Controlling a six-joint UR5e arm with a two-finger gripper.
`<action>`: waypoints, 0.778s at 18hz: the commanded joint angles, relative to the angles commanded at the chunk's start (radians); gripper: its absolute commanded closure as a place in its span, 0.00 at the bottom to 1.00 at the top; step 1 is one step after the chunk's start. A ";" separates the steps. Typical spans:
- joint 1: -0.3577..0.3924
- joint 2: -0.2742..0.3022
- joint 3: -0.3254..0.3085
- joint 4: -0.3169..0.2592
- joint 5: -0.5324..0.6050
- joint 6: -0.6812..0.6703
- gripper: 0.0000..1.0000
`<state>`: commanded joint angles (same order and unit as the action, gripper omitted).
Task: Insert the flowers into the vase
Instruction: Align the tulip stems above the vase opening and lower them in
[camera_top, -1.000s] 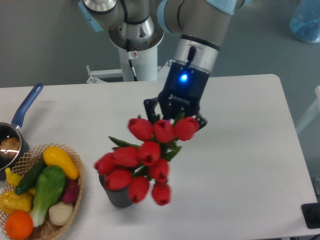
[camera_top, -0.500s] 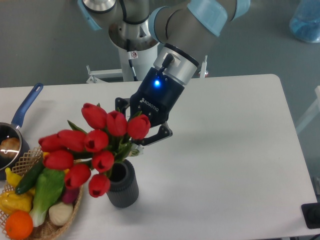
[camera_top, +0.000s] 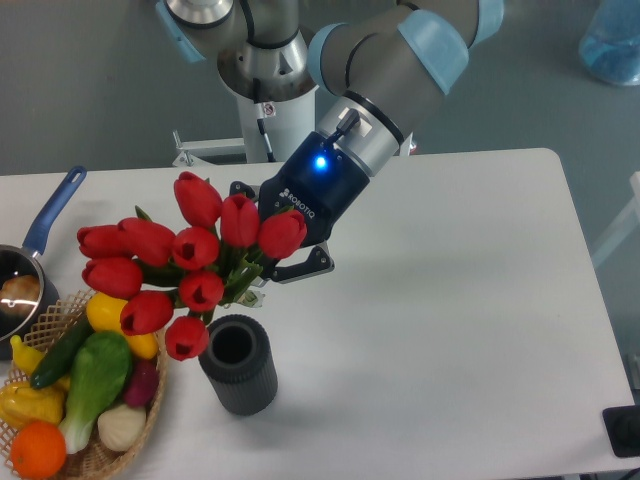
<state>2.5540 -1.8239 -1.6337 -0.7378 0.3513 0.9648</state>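
Note:
The flowers (camera_top: 180, 265), a bunch of red tulip buds with green stems and leaves, hang in the air above and left of the vase. My gripper (camera_top: 278, 268) is shut on their stems, which point down to the right, while the buds fan out to the left over the basket's edge. The vase (camera_top: 238, 364), a dark grey ribbed cylinder, stands upright on the white table just below the bunch, its round mouth open and empty. The lowest bud is close beside the vase's left rim.
A wicker basket (camera_top: 155, 375) with a yellow squash, green vegetables and an orange sits at the front left. A blue-handled saucepan (camera_top: 45, 225) stands at the left edge. The arm's base (camera_top: 265, 90) rises behind the table.
The bunch has swung left and lifted off the vase, which it covered a second ago. The gripper has tilted and moved left and slightly up, uncovering the vase's mouth.

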 joint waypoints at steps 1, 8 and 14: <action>0.011 0.000 0.000 0.002 -0.005 0.015 0.96; 0.012 -0.037 -0.011 0.003 -0.084 0.150 0.96; 0.014 -0.058 -0.034 0.002 -0.195 0.209 0.96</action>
<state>2.5679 -1.8822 -1.6674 -0.7363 0.1565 1.1735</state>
